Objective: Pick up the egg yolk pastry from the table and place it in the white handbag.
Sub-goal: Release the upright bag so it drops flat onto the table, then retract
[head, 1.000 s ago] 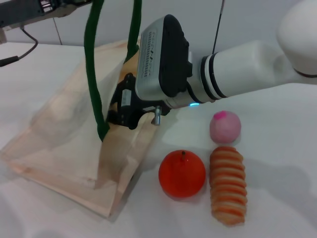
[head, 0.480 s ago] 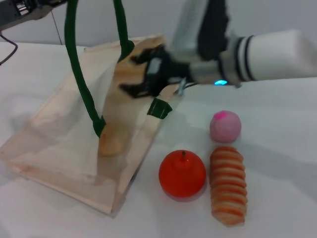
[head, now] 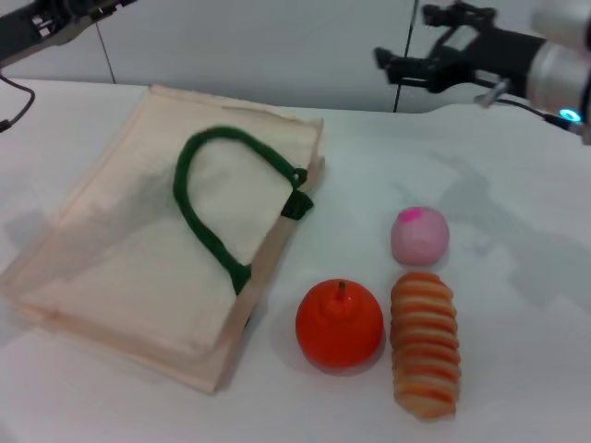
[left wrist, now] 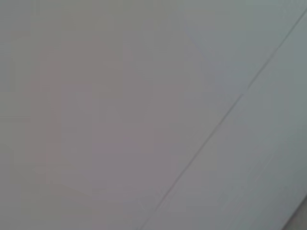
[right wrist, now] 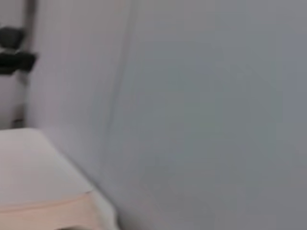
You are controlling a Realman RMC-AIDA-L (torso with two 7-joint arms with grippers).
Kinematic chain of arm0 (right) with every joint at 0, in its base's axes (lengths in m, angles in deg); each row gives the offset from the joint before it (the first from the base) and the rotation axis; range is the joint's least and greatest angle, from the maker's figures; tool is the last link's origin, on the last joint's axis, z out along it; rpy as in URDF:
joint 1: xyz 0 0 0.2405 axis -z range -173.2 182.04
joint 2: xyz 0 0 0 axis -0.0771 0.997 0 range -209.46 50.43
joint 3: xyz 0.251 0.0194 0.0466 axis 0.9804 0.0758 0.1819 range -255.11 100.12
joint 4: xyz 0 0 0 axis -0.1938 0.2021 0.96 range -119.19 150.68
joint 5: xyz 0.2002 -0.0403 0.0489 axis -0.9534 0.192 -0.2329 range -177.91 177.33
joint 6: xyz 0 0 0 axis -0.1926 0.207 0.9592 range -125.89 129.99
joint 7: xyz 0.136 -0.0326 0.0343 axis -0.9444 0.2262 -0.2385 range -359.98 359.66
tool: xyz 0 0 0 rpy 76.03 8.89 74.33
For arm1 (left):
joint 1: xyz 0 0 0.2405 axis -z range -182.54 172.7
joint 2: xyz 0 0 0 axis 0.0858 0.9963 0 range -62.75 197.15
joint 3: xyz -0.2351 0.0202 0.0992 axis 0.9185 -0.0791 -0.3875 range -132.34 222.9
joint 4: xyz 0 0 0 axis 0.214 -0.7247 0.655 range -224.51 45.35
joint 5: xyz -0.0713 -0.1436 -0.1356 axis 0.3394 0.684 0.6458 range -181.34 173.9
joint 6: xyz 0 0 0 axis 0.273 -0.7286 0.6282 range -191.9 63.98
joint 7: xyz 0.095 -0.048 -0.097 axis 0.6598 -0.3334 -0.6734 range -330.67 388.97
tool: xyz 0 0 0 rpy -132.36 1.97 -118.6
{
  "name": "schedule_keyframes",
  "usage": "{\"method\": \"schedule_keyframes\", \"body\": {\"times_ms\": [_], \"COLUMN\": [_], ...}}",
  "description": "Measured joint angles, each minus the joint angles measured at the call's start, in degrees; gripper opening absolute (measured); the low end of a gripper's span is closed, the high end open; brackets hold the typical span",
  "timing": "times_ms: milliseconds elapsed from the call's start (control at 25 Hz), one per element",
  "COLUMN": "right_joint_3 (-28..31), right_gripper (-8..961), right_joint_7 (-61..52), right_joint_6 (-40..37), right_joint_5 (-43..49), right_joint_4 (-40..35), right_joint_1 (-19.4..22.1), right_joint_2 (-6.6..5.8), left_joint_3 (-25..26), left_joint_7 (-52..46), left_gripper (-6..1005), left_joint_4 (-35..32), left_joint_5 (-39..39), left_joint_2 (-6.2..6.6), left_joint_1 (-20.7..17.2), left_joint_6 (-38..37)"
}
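Note:
The white handbag [head: 138, 249] lies flat on the table at the left, with its dark green handle [head: 208, 198] draped loosely across its top. The egg yolk pastry is hidden; no part of it shows on the table. My right gripper [head: 420, 41] hangs high at the back right, well clear of the bag, open with nothing between its fingers. My left arm [head: 55, 18] reaches in at the top left corner, above and behind the bag and touching nothing. The right wrist view shows a wall, a table corner and a strip of the handbag's beige cloth [right wrist: 43, 211].
To the right of the bag lie a pink ball [head: 419, 235], an orange-red round fruit [head: 339, 323] and an orange-striped bread roll [head: 425, 341]. A black cable [head: 14, 92] runs at the far left edge. The left wrist view shows only a plain wall.
My right gripper has pulled out of the bag's mouth and risen to the back right. The green handle, held up before, has dropped, and the bag has settled flat.

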Motion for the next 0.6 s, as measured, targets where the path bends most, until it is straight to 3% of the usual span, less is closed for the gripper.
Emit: {"method": "schedule_keyframes", "body": {"times_ms": [200,320,520,600], "right_joint_3": [3.2,4.1,5.4,5.7], "right_gripper": [892,892,892,893], "right_joint_7": [7.5,19.6,43.7,51.8], "right_joint_6": [-0.4,-2.8,-14.0,-19.7], "right_joint_5": [-9.6,-23.7,-48.7,-57.3], "right_joint_4": [0.7,3.3,16.6,23.1], "right_joint_1": [4.1,6.5,6.9,6.1], "right_joint_2": [0.21,0.31,0.29,0.31], "left_joint_3": [0.4,0.5,0.5,0.5], "left_joint_7": [8.2,16.5,35.6,43.8], "left_gripper": [487,552,659,702], "left_joint_4": [-1.9,-2.5,-3.0,-5.5], "left_joint_5": [1.3,4.2,13.9,18.1], "left_joint_2": [-1.01,-3.11,-7.73,-8.57], "left_joint_1": [-0.7,-1.3,-3.6,-4.6], "left_joint_6": [4.9,9.8,16.7,18.2]}}
